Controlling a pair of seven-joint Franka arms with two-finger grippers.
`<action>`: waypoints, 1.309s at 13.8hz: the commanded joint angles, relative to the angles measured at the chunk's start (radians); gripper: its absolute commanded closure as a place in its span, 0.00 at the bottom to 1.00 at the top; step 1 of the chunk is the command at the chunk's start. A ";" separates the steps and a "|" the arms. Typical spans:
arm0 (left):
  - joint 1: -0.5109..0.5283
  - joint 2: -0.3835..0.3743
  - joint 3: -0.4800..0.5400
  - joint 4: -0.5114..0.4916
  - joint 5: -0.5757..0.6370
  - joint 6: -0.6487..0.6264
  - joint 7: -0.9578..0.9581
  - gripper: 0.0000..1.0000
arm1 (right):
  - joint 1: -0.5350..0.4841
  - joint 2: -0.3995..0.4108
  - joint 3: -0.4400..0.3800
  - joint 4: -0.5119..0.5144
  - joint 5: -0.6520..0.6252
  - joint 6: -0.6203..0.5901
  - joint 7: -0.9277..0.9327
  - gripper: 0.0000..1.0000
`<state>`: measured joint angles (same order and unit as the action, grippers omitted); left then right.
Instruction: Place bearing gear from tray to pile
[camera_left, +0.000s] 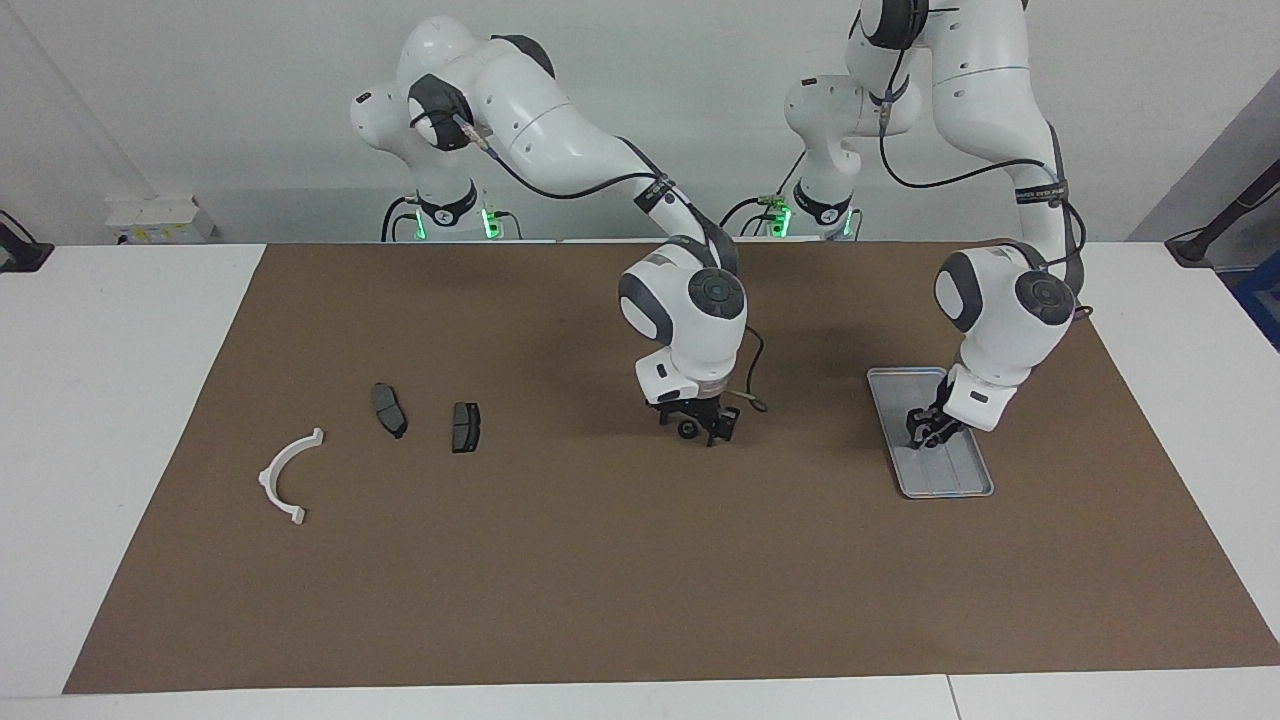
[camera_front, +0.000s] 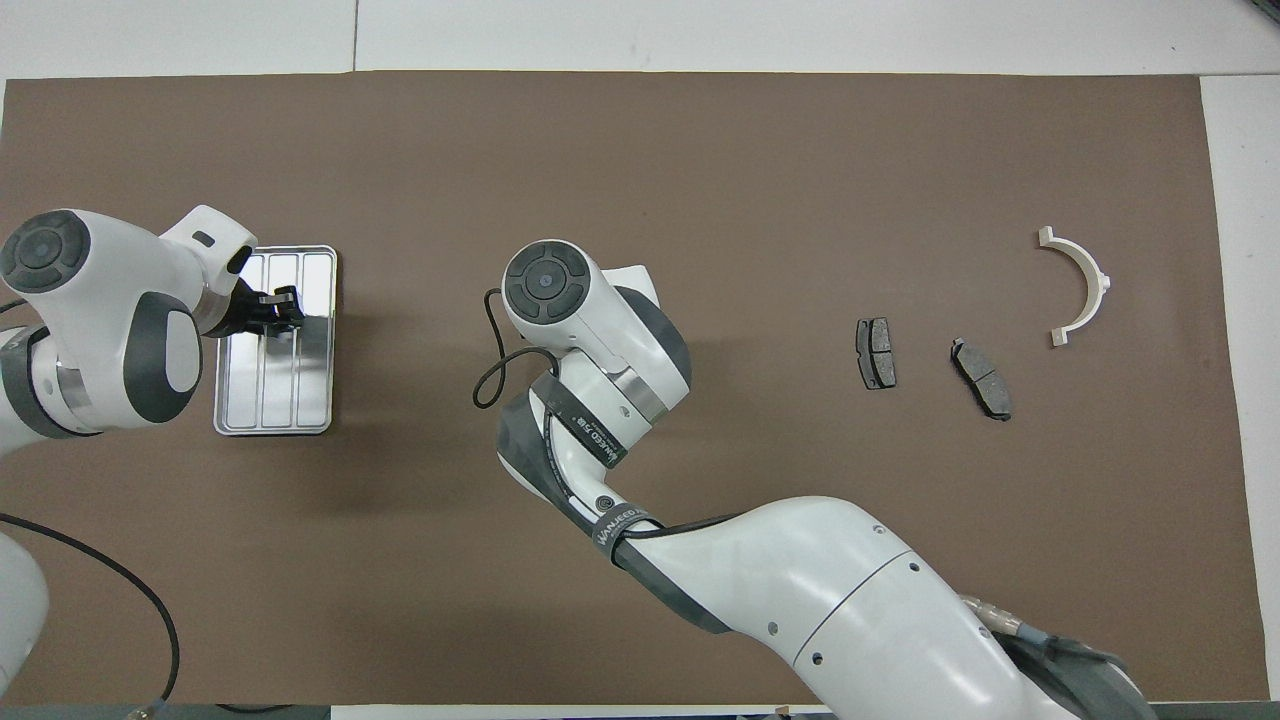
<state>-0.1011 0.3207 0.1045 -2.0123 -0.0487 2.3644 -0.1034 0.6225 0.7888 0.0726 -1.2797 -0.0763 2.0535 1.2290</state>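
A white worktop (camera_left: 130, 340) carries a brown mat (camera_left: 560, 560). On the mat lie a silver tray (camera_left: 945, 483) toward the left arm's end and, toward the right arm's end, two dark pads (camera_left: 390, 410) (camera_left: 465, 427) and a white arc bracket (camera_left: 288, 476).

You had a silver ridged tray (camera_left: 884, 405) on a plain brown mat (camera_left: 600, 560). Toward the right arm's end from the tray sat two dark grey pads (camera_left: 389, 410) and a white arc bracket (camera_left: 286, 474).
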 joint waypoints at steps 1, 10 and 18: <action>0.011 -0.002 -0.008 -0.020 0.010 0.029 0.007 0.64 | -0.001 0.021 0.013 0.019 0.021 0.005 0.023 0.10; 0.014 -0.110 -0.003 0.053 0.007 -0.239 -0.006 1.00 | -0.012 0.038 0.015 0.020 0.004 0.011 -0.003 0.44; 0.075 -0.250 0.006 0.145 0.010 -0.502 -0.004 1.00 | -0.021 0.024 -0.023 0.036 0.003 0.005 -0.049 0.17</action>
<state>-0.0347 0.0820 0.1109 -1.8822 -0.0493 1.9032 -0.1053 0.6172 0.7913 0.0569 -1.2653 -0.0665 2.0538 1.2096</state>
